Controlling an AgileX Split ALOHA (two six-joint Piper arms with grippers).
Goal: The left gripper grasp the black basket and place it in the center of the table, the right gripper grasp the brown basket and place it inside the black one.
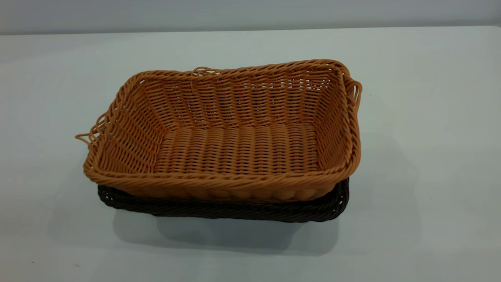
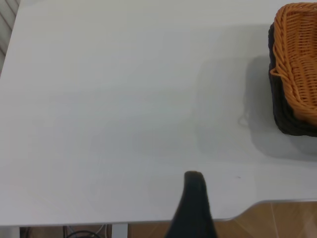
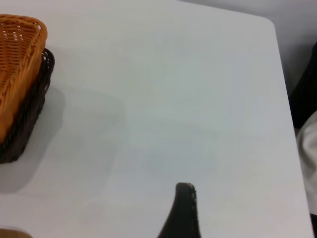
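A: What is being shown at this moment?

B: The brown basket (image 1: pixel 235 152) is being carried inside the black basket (image 1: pixel 235 209), and the pair is being borne near the middle of the white desk (image 1: pixel 430 117). Only the dark rim is being seen under the orange-tan one.

A: Where are the grippers being held?

B: Both are being held well apart from the stack. From the left gripper (image 2: pixel 194 203), the baskets (image 2: pixel 294 74) are being seen far ahead and off to one side. From the right gripper (image 3: pixel 182 210), the same stack (image 3: pixel 22 84) is being seen far ahead toward the opposite side. Only a single dark finger of each is being shown, so whether either gripper is wide or narrow cannot be told. Nothing is being held by either.

A: What could be going wrong from here?

B: As a judgement, the task is looking finished. The brown basket is being seen skewed and tilted, its far right corner being raised above the black rim. If the stack is being nudged by an arm, the upper basket could be tipped or slid askew. The loose loops (image 1: pixel 91 135) at the edges could be snagged by a gripper passing close.
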